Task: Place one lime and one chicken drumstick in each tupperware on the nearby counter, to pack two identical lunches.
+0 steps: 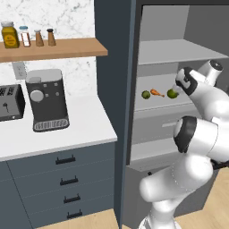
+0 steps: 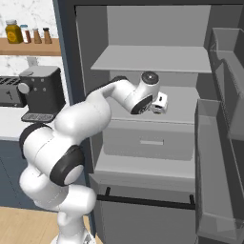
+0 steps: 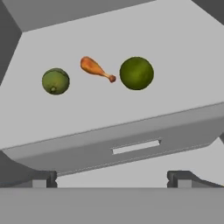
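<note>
A marble wall (image 1: pixel 71 20) carries a wooden shelf (image 1: pixel 67 48) with four jars (image 1: pixel 27 36). Below it stand a dark toaster (image 1: pixel 10 103) and coffee machine (image 1: pixel 46 100), above dark drawers (image 1: pixel 67 176) with black handles. To the right, an open grey fridge (image 2: pixel 152 62) has shelves and door bins (image 2: pixel 224 95). The floor (image 1: pixel 94 221) is light wood.

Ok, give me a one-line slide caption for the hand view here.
Open gripper faces a fridge shelf holding two limes with a chicken drumstick between them.
</note>
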